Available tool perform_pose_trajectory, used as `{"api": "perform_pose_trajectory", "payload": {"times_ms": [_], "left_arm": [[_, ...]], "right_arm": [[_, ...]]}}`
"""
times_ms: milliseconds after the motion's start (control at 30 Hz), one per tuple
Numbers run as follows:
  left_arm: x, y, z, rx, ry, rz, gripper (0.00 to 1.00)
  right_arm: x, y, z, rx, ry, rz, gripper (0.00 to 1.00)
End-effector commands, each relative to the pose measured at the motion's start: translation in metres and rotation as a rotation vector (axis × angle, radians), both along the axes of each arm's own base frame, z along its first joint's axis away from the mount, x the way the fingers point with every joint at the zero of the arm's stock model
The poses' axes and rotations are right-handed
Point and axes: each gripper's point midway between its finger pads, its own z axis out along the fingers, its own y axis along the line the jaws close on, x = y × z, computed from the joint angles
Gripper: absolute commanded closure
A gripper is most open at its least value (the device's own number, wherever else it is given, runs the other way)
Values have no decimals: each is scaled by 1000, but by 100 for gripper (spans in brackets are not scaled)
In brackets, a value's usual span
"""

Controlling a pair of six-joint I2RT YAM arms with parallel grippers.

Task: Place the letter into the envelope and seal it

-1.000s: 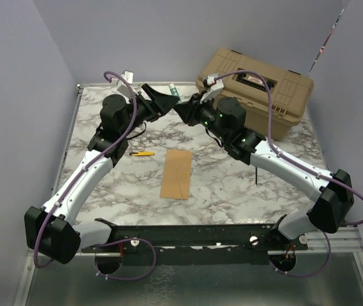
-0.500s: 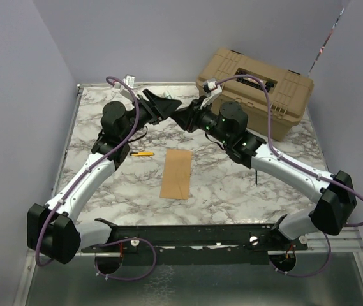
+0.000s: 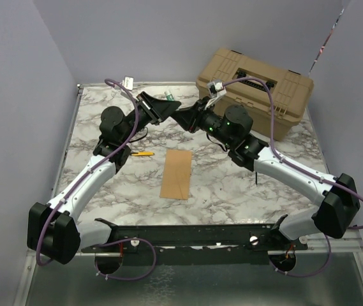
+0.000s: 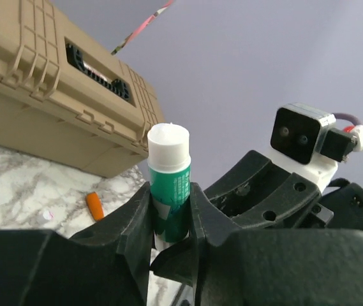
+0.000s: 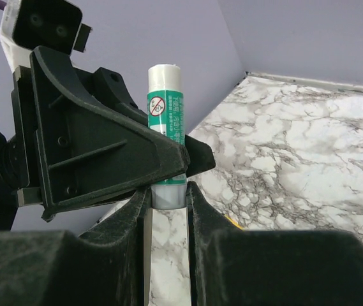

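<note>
Two grippers, one green glue stick (image 4: 168, 182): I see my left gripper (image 4: 170, 199) and right gripper (image 5: 166, 193) both clamped on it in mid-air, the envelope (image 3: 176, 174) flat on the table (image 3: 232, 185).

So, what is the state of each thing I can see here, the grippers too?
glue stick: held in the air by both grippers
left gripper: shut on the glue stick
right gripper: shut on the glue stick
envelope: lying flat on the table, untouched
toolbox: lid closed
</note>
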Motion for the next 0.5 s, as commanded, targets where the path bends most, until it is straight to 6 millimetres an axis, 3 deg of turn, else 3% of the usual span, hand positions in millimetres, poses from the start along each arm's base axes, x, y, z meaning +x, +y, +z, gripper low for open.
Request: {"api": "perform_pose_trajectory", "payload": {"times_ms": [0,33,100,233,300,467], "left_arm": [[-13,-4,12,-7,-73,-48,86],[-13,-4,11,2,-81,-48,96],[-13,-4,10,25,-107,-46,100],[-6,0,3,134,-142,-9,100],[1,6,-5,230,-157,39,100],[21,28,-32,440,-120,173,100]], "right_arm": [[-6,-2,20,71,-15,30,100],[-5,-2,17,63,-6,24,99],[-1,-3,9,33,23,7,96],[-2,-10,-18,-82,76,-9,51],[-9,-18,-29,-112,76,-11,36],[-17,-46,-57,-211,145,-68,27]]}}
